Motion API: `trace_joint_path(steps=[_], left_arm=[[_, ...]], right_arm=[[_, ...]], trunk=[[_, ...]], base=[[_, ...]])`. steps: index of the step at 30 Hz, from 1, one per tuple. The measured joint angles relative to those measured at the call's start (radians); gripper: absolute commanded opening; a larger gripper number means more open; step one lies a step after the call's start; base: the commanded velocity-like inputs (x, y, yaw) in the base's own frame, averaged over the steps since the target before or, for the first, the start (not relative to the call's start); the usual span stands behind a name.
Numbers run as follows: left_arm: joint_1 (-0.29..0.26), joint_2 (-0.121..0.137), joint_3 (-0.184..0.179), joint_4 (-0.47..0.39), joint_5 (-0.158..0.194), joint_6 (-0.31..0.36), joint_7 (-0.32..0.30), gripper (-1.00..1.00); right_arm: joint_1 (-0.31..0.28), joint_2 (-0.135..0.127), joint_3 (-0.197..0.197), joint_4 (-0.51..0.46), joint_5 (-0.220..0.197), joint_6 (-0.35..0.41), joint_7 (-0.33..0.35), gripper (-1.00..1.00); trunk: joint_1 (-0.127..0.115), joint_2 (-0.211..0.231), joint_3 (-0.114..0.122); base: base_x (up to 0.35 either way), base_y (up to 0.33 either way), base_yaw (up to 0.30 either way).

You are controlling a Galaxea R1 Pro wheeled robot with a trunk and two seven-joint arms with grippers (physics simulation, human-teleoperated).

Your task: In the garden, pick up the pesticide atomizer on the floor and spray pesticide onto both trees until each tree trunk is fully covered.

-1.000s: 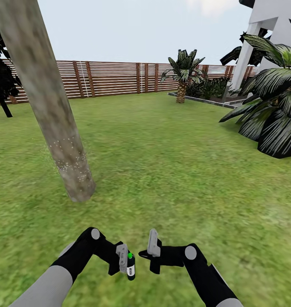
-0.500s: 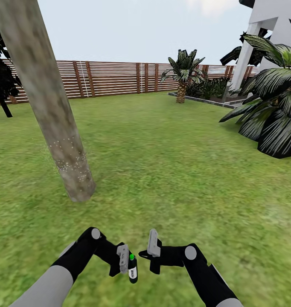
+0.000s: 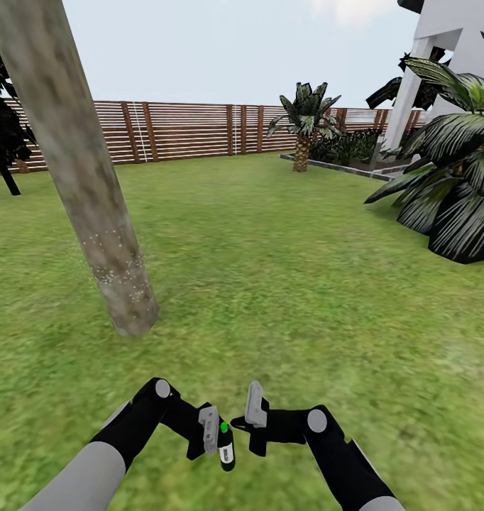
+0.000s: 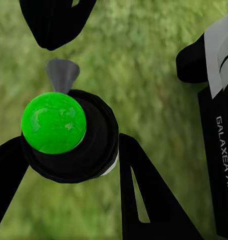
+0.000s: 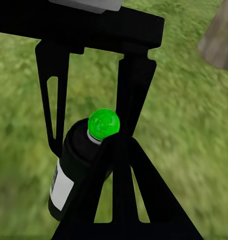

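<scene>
The pesticide atomizer (image 3: 226, 447), a small dark bottle with a white label and a green top, hangs just above the grass with my left gripper (image 3: 217, 434) shut on it. In the left wrist view its green top (image 4: 53, 122) sits between the black fingers (image 4: 144, 200). My right gripper (image 3: 242, 419) is shut and empty, its tips close beside the bottle's top (image 5: 103, 124). One thick grey-tan tree trunk (image 3: 79, 163) rises ahead on the left, speckled with white dots near its base (image 3: 118, 262).
Green lawn (image 3: 284, 284) stretches to a brown slatted fence (image 3: 192, 131). A large palm (image 3: 455, 191) stands at the right by the white house (image 3: 448, 42). A small palm (image 3: 302, 124) is farther back, and an all-black tree (image 3: 1, 135) at the far left.
My left gripper has carried the atomizer a little to the right and lower, closer to the right gripper. The right arm and the view have stayed still.
</scene>
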Motion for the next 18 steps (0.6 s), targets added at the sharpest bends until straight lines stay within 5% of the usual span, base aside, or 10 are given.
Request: trace_joint_path(steps=[18], left_arm=[[-0.001, 0.002, -0.002, 0.001, 0.024, -0.001, 0.000, -1.00]], right_arm=[[0.000, -0.001, 0.000, 0.000, 0.000, 0.000, 0.000, -1.00]], trunk=[[0.000, 0.000, 0.000]], base=[[0.000, 0.000, 0.000]])
